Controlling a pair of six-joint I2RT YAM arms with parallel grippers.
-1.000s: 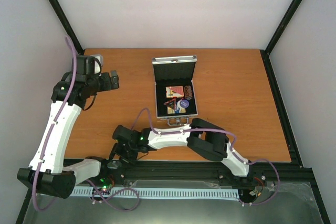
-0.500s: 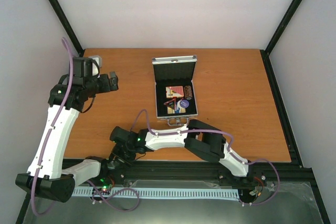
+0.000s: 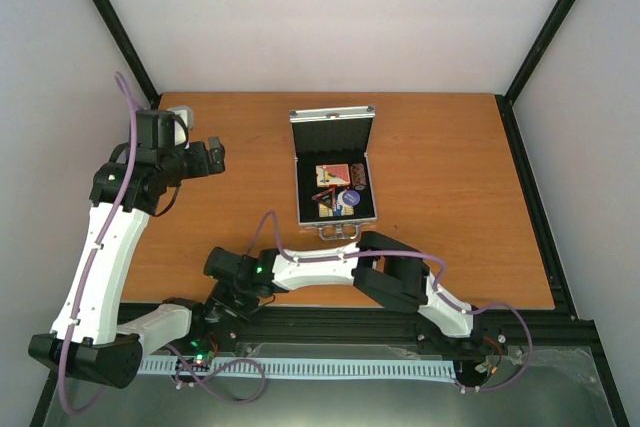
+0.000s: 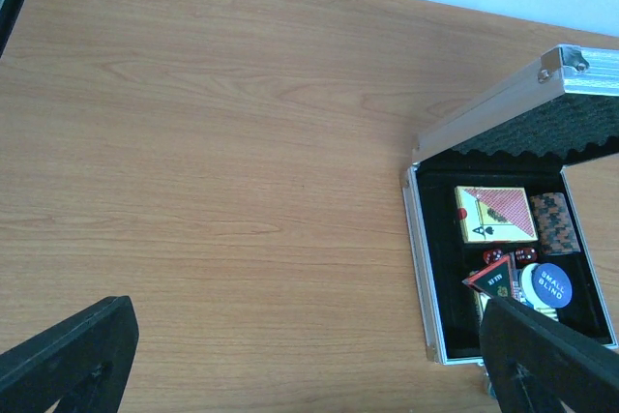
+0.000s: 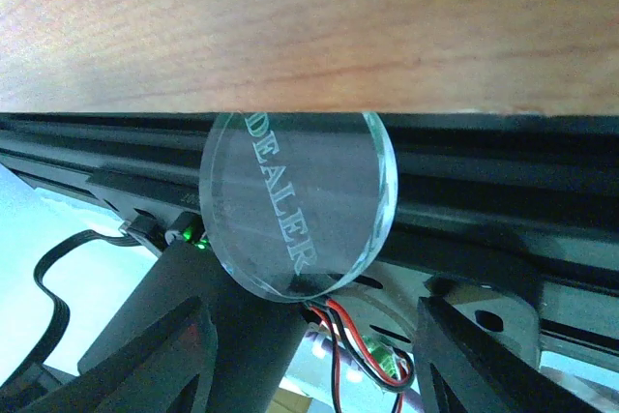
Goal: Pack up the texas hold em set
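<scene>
Texas hold em set: nearly packed, one piece out.

Left gripper [image 3: 216, 154] is at 9 o'clock on the table [image 3: 450, 197], jaws spread wide, nothing in them, well apart from the set.

Right gripper [image 5: 308, 321] is at 7 o'clock, at the near table edge. The clear disc [image 5: 295, 202], marked DEALER, stands tilted just ahead of its open fingertips. The disc hangs past the wood edge, over the black rail [image 5: 484, 200]. The fingers do not pinch it or flank it yet.

Case [image 4: 418, 258] sits at 12 o'clock, lid up. Inside are the pink deck [image 4: 495, 213], brown chip stack [image 4: 554, 222], red dice [image 4: 503, 256], black triangle [image 4: 495, 282] and blue disc [image 4: 552, 282].

Risks:
- The disc is thin and smooth, so a loose pinch could let it slip down behind the rail, out of reach.
- The case interior looks crowded, so a disc dropped on the triangle or blue disc may sit proud and block the lid.
- The raised lid could be knocked by the arm on approach.
</scene>
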